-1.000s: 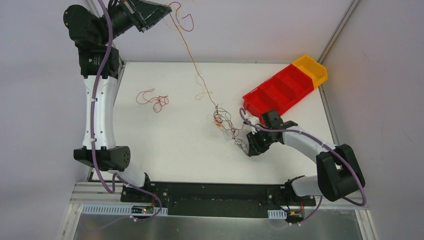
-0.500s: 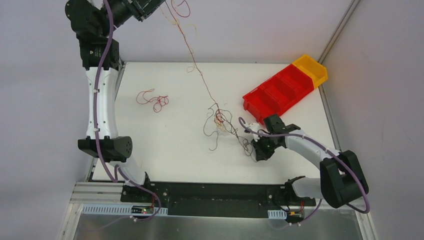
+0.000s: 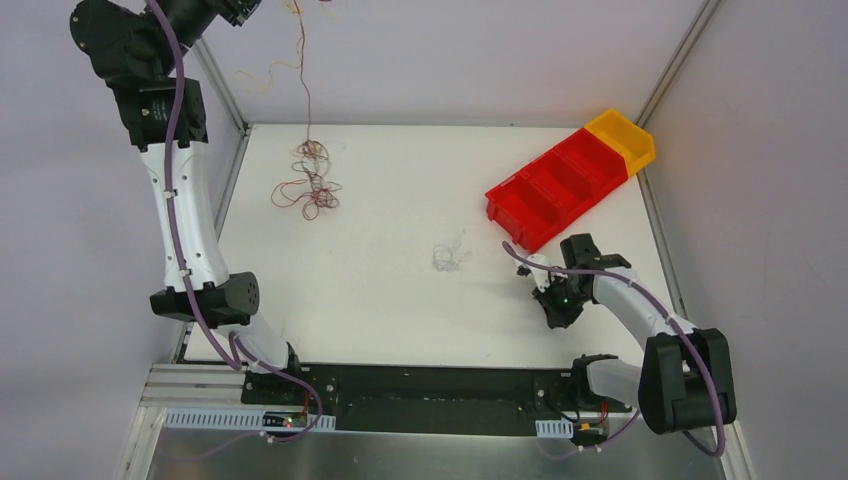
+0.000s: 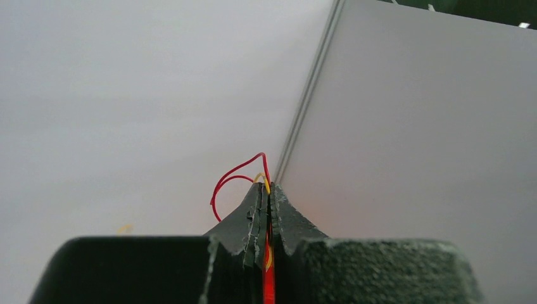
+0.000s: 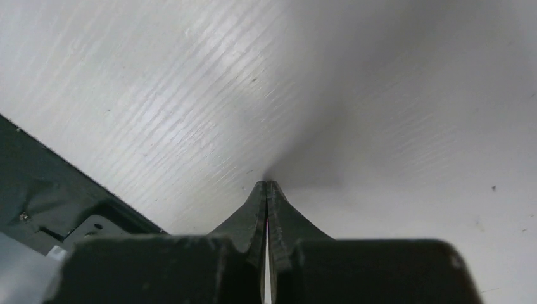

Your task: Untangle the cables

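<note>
My left gripper [image 3: 238, 8] is raised high at the far left, partly cut off by the top edge. In the left wrist view it [image 4: 269, 185] is shut on red and yellow-orange cables [image 4: 235, 178]. A thin strand [image 3: 304, 90] hangs from it down to a curly clump of cables [image 3: 311, 156] just above a loose red cable [image 3: 306, 196] on the white table [image 3: 380, 300]. A small white cable tangle [image 3: 448, 257] lies mid-table. My right gripper [image 3: 558, 308] is shut, tips down at the table, right of the white tangle. No cable shows clearly in it [image 5: 266, 183].
A row of red bins [image 3: 545, 190] with a yellow bin [image 3: 622, 140] stands at the back right, just beyond my right arm. Grey walls close in the table at the back and sides. A black rail [image 3: 430, 385] runs along the near edge.
My left arm swung up and left, dragging the dark and red tangle away from my right gripper to the far left. The white tangle stayed mid-table. My right gripper shifted right.
</note>
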`<state>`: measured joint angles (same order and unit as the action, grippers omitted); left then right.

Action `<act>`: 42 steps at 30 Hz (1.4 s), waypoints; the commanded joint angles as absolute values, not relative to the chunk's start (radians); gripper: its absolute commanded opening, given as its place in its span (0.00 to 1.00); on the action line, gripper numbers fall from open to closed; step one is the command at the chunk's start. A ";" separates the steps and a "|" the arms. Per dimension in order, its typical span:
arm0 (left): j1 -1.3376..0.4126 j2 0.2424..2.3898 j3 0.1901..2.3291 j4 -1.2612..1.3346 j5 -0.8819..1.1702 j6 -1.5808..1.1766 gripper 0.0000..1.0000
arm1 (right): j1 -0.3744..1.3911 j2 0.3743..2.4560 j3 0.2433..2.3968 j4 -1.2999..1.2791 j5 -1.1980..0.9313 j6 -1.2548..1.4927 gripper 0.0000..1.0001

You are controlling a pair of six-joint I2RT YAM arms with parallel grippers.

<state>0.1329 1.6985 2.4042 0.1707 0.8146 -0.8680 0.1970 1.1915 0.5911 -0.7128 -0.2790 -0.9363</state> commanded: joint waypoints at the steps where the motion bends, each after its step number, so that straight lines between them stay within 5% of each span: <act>1: 0.125 1.637 2.338 0.342 0.900 -1.011 0.00 | 0.169 1.164 0.662 -0.864 -0.342 -0.980 0.00; 7: 0.113 1.643 2.437 0.346 0.882 -1.020 0.00 | 0.203 1.199 0.826 -0.850 -0.489 -0.824 0.23; 12: 0.114 1.663 2.540 0.313 0.842 -0.982 0.00 | 0.277 1.263 0.941 -0.837 -0.532 -0.724 0.52; 16: 0.113 1.592 2.364 0.343 0.916 -1.003 0.00 | 0.333 1.301 1.002 -0.782 -0.533 -0.609 0.67; 21: 0.119 1.389 1.810 0.259 1.074 -0.795 0.00 | 0.361 1.329 1.047 -0.697 -0.545 -0.470 0.70; 28: 0.125 1.224 1.461 0.173 1.246 -0.710 0.00 | 0.391 1.378 1.058 -0.604 -0.524 -0.435 0.70; 34: 0.120 1.133 1.364 -0.048 1.322 -0.535 0.00 | 0.461 1.486 1.140 -0.500 -0.517 -0.340 0.75; 39: 0.047 1.205 1.521 -0.045 1.259 -0.554 0.00 | 0.519 1.492 1.234 -0.436 -0.675 -0.244 0.98; 42: 0.004 1.262 1.644 -0.038 1.221 -0.570 0.00 | 0.610 1.462 1.215 -0.312 -0.718 -0.217 0.99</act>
